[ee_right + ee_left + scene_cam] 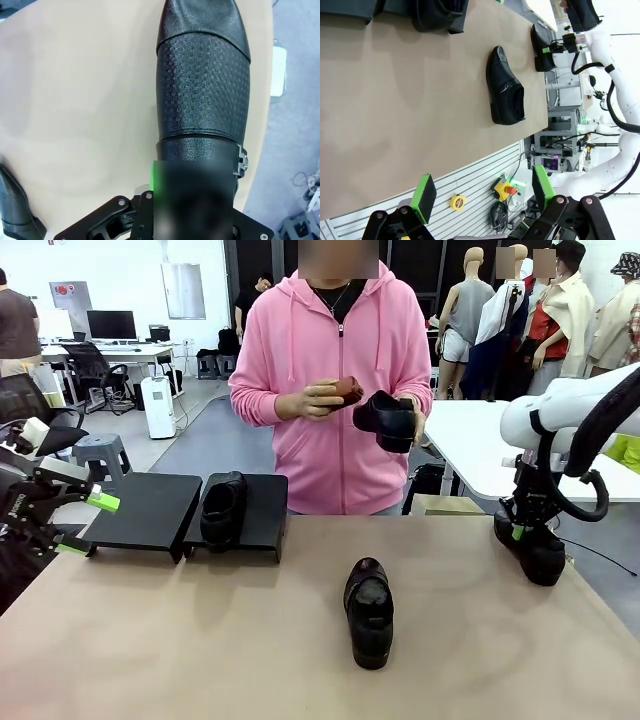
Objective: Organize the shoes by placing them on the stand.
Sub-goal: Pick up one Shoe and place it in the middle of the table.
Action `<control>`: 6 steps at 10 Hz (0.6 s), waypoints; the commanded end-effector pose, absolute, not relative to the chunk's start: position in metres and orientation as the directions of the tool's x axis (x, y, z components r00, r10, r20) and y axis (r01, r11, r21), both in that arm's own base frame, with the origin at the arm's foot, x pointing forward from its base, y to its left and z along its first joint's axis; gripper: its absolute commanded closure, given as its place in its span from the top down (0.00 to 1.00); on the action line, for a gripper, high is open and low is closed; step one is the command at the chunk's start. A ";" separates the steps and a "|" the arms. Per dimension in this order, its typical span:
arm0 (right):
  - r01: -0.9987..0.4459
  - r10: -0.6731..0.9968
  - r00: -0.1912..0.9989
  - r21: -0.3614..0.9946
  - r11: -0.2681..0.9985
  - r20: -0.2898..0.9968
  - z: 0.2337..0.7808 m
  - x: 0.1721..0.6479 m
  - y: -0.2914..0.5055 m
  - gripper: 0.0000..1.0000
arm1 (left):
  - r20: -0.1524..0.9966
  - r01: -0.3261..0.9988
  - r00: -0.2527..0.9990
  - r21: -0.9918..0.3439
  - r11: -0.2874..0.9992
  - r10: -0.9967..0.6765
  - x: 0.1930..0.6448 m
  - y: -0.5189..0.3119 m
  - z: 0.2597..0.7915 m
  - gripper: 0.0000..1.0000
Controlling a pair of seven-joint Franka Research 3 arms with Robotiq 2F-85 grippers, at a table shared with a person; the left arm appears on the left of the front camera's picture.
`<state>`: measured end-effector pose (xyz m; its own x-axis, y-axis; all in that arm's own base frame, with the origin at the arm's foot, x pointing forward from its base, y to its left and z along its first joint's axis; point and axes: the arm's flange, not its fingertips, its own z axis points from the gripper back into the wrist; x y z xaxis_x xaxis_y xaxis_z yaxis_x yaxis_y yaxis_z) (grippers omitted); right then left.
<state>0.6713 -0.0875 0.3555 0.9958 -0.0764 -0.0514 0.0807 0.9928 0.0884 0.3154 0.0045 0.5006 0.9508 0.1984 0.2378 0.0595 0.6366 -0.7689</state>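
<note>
At the table's [200, 640] three-o'clock edge, the right gripper [521, 532] clamps a glossy black shoe [537, 555] with a textured vamp. Toward nine o'clock sit another shoe [369, 612] mid-table and a third shoe [222, 508] on the black stand [145, 508], with the left gripper [87, 525] gaping empty beside it.

first shoe [541, 555] in the jaws of the right gripper [520, 533] at the table [200, 640] edge, second shoe [369, 612] left of them, stand [145, 510] just ahead of the left gripper [87, 525], third shoe [223, 508] on it, fourth shoe [388, 420] held by the person [340, 360] behind
</note>
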 end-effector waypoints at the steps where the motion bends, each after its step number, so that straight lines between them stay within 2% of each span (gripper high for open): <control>1: 0.097 -0.096 0.995 0.064 0.993 -0.007 0.370 0.670 -0.095 0.00 | 0.228 0.049 0.952 -0.775 0.630 0.206 0.315 0.004 0.503 1.00; 3: 0.081 -0.085 0.996 0.138 0.987 0.023 0.426 0.635 -0.115 0.00 | 0.228 0.049 0.952 -0.775 0.630 0.206 0.315 0.004 0.503 1.00; 5: 0.101 -0.118 0.984 0.124 0.987 0.134 0.506 0.555 -0.124 0.00 | 0.228 0.049 0.952 -0.775 0.630 0.206 0.315 0.004 0.503 1.00; 6: 0.127 -0.144 0.978 0.114 0.985 0.152 0.526 0.516 -0.126 0.00 | 0.228 0.049 0.952 -0.775 0.630 0.206 0.315 0.004 0.503 1.00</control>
<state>0.5726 -0.1352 0.5154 0.9829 -0.1425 0.1166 0.1304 0.9858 0.1057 0.3155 0.0046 0.5008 0.9508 0.1985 0.2379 0.0594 0.6366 -0.7689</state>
